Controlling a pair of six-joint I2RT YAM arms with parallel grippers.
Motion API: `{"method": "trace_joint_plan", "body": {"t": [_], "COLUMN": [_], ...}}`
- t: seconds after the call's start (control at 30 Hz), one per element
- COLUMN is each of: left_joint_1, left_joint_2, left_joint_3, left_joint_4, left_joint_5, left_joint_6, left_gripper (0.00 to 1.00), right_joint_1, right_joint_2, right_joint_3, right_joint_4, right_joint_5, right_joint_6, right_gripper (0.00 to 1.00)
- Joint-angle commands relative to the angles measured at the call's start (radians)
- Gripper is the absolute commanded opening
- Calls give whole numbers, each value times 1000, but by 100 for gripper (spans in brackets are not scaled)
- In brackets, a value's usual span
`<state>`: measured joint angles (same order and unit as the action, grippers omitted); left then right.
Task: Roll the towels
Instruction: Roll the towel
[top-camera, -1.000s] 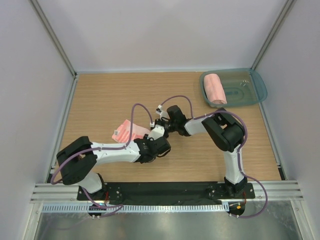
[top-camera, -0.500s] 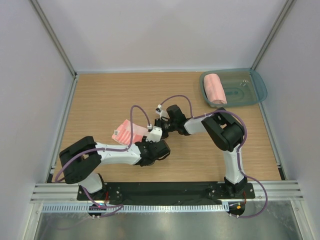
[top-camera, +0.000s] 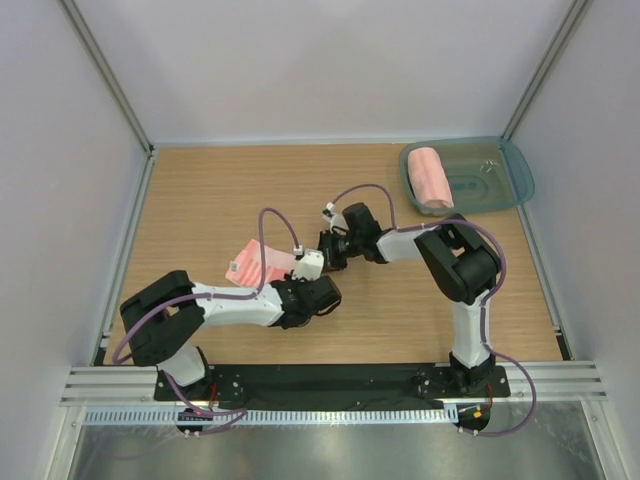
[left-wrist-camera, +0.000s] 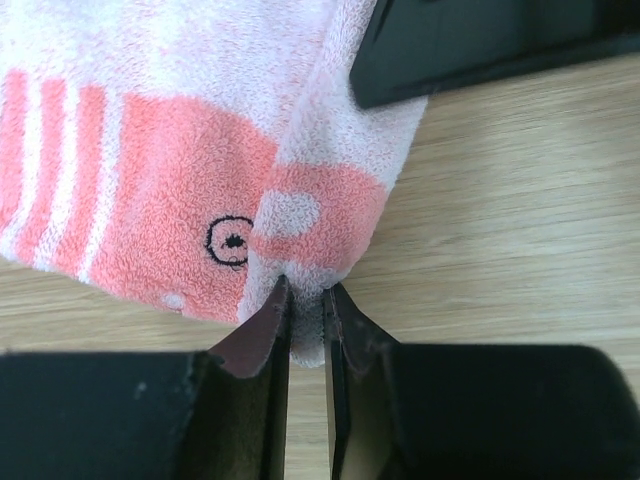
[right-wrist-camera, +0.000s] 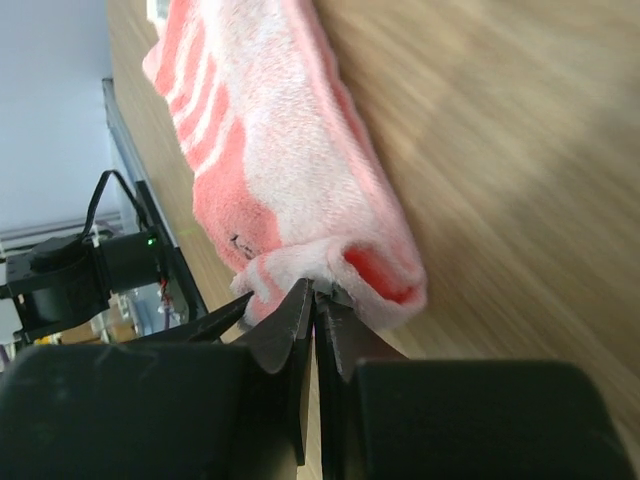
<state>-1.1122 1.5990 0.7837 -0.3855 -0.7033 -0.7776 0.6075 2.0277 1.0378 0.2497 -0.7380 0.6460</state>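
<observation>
1. Striped towel (top-camera: 255, 262) lies on the table (top-camera: 200, 190), partly folded and not rolled yet. It's the reference for every place below. Its left end has nothing holding it, so that end can drag or bunch when the roll starts, and the roll may come out skewed.
2. Left gripper (top-camera: 303, 258) is at the towel's near-right corner. Its jaws are nearly together and nip only a thin sliver of the hem (the left wrist view shows little cloth between them). A bite that small can slip out under any tug, and the corner then drops flat.
3. Right gripper (top-camera: 327, 252) is just right of that same corner, with its jaws nearly shut by the folded lip of the towel's right edge. Both grippers crowd one spot with their fingers close together, so they could knock into each other. If the arms pull unevenly, the cloth stretches or twists instead of curling over.
4. Plain towel (top-camera: 432, 178) is well apart to the towel's far right, already rolled and lying inside the bin (top-camera: 515, 165). Risk here looks low (neither gripper is near it). I judge a later drop-off of the second roll could nudge it loose.
</observation>
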Motion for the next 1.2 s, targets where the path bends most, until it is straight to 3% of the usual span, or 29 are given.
{"method": "trace_joint_plan", "body": {"t": [0.0, 0.27, 0.57, 0.73, 0.97, 1.07, 1.17], "left_joint_1": [2, 2, 11, 89, 234, 291, 356], "left_joint_2": [24, -37, -94, -131, -181, -180, -140], "left_joint_3": [11, 49, 40, -32, -173, -259, -329], "left_joint_4": [-15, 11, 140, 302, 526, 664, 827], "left_joint_5": [257, 407, 556, 770, 1009, 1082, 1209], "left_joint_6": [-43, -32, -63, -132, -337, -457, -570], "left_gripper": [7, 6, 0, 0, 0, 0, 0], "right_joint_1": [-72, -186, -201, -201, -201, -199, -195], "right_joint_2": [-50, -132, -357, -474, -573, -607, -650], "right_joint_3": [-1, 44, 27, -2, -31, -82, -163], "right_joint_4": [-171, -352, -544, -610, -673, -627, -465], "right_joint_5": [152, 286, 483, 502, 453, 357, 222], "right_joint_6": [-94, -154, -138, -134, -129, -98, -49], "right_gripper": [11, 12, 24, 29, 37, 39, 44]}}
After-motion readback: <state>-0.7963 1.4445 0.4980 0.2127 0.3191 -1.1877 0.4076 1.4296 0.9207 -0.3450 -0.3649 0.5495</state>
